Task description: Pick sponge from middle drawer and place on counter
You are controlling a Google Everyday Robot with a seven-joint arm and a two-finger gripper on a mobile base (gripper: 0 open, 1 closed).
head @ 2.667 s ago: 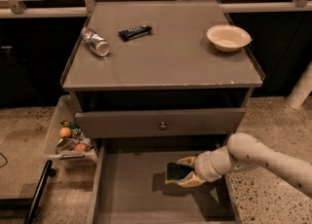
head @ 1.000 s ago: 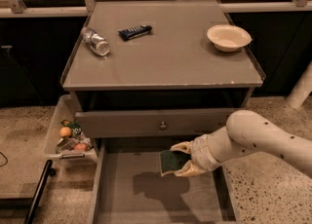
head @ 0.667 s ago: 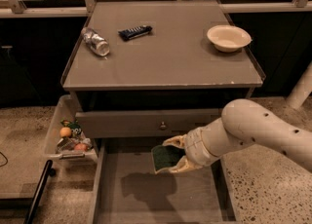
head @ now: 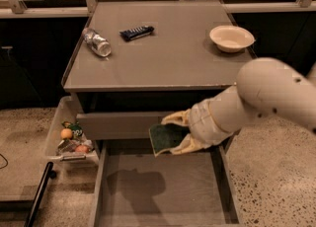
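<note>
Green-faced sponge [head: 165,138] pinched in my claw [head: 173,134], tilted, held clear of the floor of the open middle drawer [head: 163,189]. It hangs over the drawer's back end, just in front of the closed drawer front [head: 118,125]. Shadow [head: 136,184] on the floor at 7 o'clock from the sponge. Tabletop [head: 163,63] lies at 12 o'clock. On it: bowl [head: 231,37] at 2, snack-bar wrapper [head: 137,32] at 11, plastic bottle [head: 97,42] on its side at 10.
</note>
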